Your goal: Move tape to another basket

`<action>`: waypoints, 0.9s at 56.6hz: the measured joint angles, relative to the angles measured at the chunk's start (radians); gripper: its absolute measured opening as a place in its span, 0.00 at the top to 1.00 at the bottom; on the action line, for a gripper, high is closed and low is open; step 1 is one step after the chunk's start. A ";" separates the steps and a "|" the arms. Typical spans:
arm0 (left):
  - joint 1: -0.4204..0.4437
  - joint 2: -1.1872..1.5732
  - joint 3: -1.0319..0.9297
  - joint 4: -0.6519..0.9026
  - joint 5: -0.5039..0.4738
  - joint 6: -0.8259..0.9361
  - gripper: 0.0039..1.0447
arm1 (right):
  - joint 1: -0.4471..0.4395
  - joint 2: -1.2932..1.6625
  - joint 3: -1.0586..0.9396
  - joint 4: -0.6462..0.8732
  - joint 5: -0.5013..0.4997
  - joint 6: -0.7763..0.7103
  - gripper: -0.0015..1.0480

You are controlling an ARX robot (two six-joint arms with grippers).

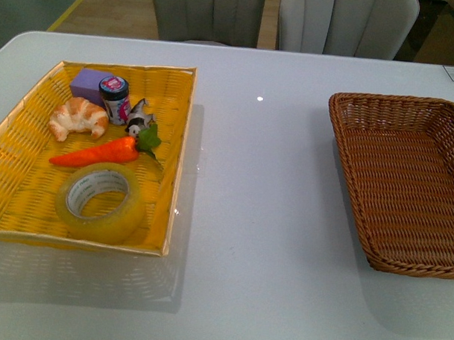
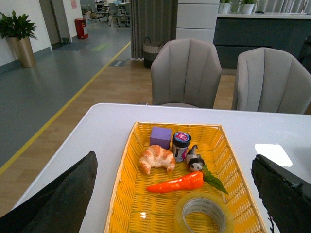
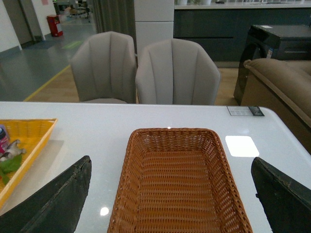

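The left pincer (image 2: 174, 159), the nearer one, hangs with jaws wide apart over the bright yellow woven basket (image 2: 121, 194). The yellowish translucent tape roll (image 2: 204, 214) lies flat, hole up, at its near edge, framed between the jaws, well apart from the dark brown wicker basket (image 1: 347, 144) at the right edge of the desk (image 1: 270, 216).

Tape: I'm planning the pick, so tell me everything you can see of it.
The tape is a wide roll of yellowish translucent film on a white printed core. It lies flat, hole up, on the floor of the yellow basket, near its front rim. The carrot lies just behind it; whether they touch is unclear. Nothing grips it.
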 joint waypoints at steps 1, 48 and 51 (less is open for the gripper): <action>0.000 0.000 0.000 0.000 0.000 0.000 0.08 | 0.000 0.000 0.000 0.000 0.000 0.000 0.09; 0.116 0.206 0.117 -0.211 0.347 0.061 0.08 | 0.000 0.000 0.000 0.000 -0.002 0.000 0.09; 0.122 0.320 0.152 -0.170 0.401 0.066 0.08 | 0.000 0.000 0.000 0.000 -0.001 0.000 0.09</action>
